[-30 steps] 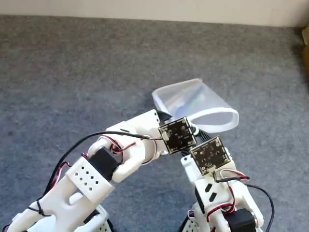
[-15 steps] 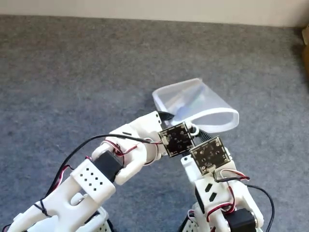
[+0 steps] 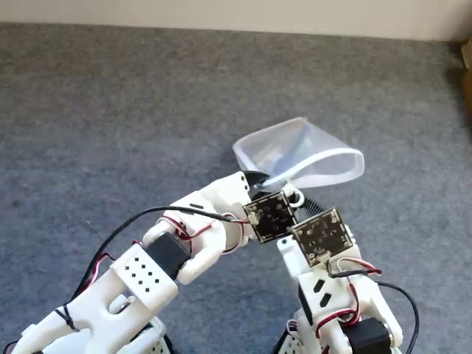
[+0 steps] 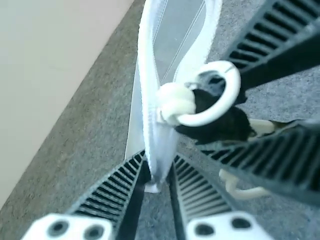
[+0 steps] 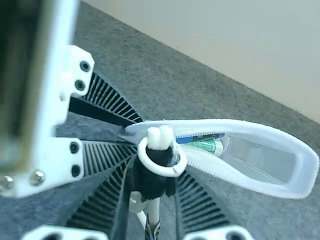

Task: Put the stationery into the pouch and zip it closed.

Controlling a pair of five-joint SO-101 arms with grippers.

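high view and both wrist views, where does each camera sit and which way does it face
High view: fixed above the table, looking down on the pouch; left arm and right arm enter from the bottom edge.
Left wrist view: on the left arm, looking along the left gripper, shut on the pouch's end.
Right wrist view: on the right arm, looking along the right gripper, shut on the zipper pull, toward the pouch's open mouth.
Shared: both wrist views show both grippers and the pull's white ring.

The left arm [image 3: 184, 247] and right arm [image 3: 335, 295] bend inward, wrists side by side. The left pincer [image 4: 159, 172] clamps the pouch [image 4: 149, 100] by its end, and the right pincer [image 5: 154, 174] clamps the zip pull [image 5: 160, 137].
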